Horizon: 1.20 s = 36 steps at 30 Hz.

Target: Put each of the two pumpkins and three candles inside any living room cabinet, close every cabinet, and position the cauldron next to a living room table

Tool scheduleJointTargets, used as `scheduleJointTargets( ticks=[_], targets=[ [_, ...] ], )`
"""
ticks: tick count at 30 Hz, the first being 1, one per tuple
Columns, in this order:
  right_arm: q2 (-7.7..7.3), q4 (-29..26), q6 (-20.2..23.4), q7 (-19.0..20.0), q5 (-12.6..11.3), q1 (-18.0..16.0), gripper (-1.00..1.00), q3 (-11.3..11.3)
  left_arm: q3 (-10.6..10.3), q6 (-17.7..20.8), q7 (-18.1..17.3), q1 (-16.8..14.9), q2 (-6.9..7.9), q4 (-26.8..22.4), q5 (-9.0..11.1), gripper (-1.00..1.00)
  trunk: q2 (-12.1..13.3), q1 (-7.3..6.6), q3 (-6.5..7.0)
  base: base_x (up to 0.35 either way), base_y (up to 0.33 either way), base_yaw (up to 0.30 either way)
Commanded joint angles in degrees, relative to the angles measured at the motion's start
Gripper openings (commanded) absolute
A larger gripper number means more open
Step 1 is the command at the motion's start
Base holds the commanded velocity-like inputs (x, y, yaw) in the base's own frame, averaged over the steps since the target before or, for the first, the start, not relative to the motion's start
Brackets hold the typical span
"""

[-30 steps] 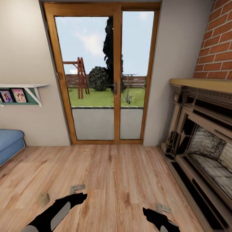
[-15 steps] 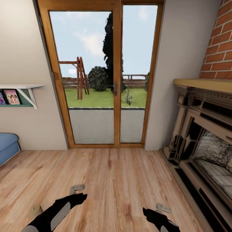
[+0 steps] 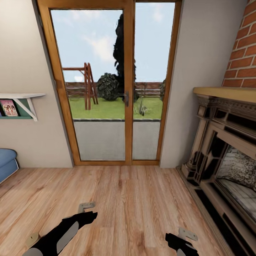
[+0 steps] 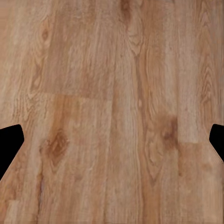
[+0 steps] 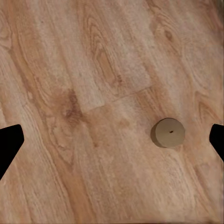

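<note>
Where floor [image 3: 135,199] runs bare, candle [image 5: 168,132], fireplace [image 3: 224,149]

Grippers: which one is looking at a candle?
The right gripper: its wrist view looks down on a round tan candle. The left gripper faces bare wood floor.

Beside the left claw [image 3: 86,206], a candle [image 3: 32,239] is half hidden behind the arm. The sofa [image 3: 6,164] and fireplace [image 3: 227,156] are cut off at the edges.
</note>
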Motion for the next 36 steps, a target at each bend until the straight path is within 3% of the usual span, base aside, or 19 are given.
scheduleJointTargets(
  ticks=[1,10,15,36],
  targets=[
    [0.05,-0.1,0.3,-1.3,-0.3,-0.1,1.00,0.4,-0.4,0.0,0.5,0.0,0.08,-0.5,0.6,1.00,0.0,0.01,-0.07,0.022,-0.006,0.000],
    [1.04,-0.1,0.3,-4.4,-0.2,-0.3,1.00,0.2,-0.6,-0.3,0.5,0.3,0.11,-7.9,0.4,1.00,0.0,0.01,-0.07,0.008,-0.002,0.000],
    [1.12,-0.1,0.3,-4.5,-0.3,-0.3,1.00,0.3,-0.6,-0.3,0.6,0.4,0.14,-10.8,0.6,1.00,-2.0,1.10,-0.97,0.001,0.000,0.000],
    [0.96,-0.2,0.2,-4.1,-0.3,-0.2,1.00,0.2,-0.5,-0.1,0.2,0.5,0.24,-12.2,1.0,1.00,-10.5,5.72,-4.74,0.000,0.000,0.000]
  ],
)
